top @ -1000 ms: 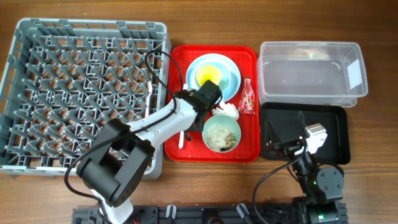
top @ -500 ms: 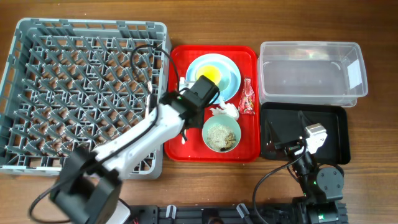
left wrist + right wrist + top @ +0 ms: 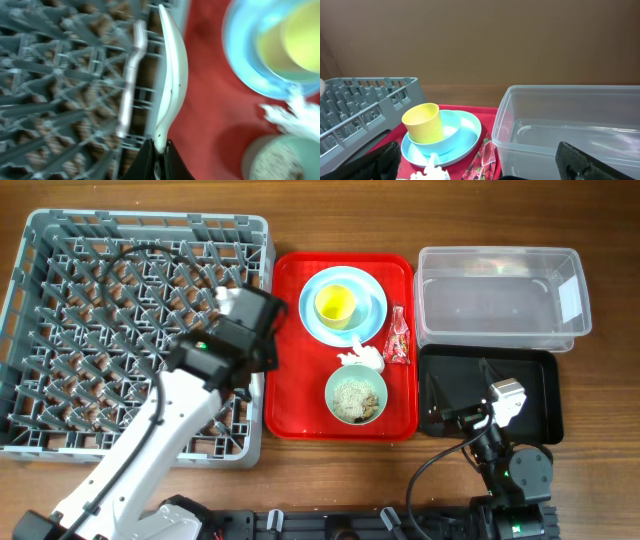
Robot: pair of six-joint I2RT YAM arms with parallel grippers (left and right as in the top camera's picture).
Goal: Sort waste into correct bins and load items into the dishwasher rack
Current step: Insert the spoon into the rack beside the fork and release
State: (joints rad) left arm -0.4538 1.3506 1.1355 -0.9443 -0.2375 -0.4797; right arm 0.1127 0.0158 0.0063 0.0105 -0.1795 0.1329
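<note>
My left gripper (image 3: pixel 255 320) hangs over the right edge of the grey dishwasher rack (image 3: pixel 100 330), shut on a white spoon (image 3: pixel 172 75). A white fork (image 3: pixel 131 80) shows beside the spoon; whether it is held too I cannot tell. In the left wrist view the jaws (image 3: pixel 160 152) pinch the spoon's handle. The yellow cup (image 3: pixel 335 302) sits in a light blue bowl (image 3: pixel 366 313) on the blue plate (image 3: pixel 312 315). The green bowl (image 3: pixel 356 396) holds rice scraps. A white tissue (image 3: pixel 362 357) and a red wrapper (image 3: pixel 399 337) lie nearby. My right gripper (image 3: pixel 490 405) is open and empty over the black tray (image 3: pixel 535 380).
The red tray (image 3: pixel 300 410) carries the dishes and waste between the rack and the bins. The clear tub (image 3: pixel 500 295) stands behind the black tray and fills the right of the right wrist view (image 3: pixel 570 125). Cables trail over the rack.
My left arm has swung left from the red tray to the rack's right edge. The white utensil that lay on the tray's left side is gone from it. The right arm has not moved.
</note>
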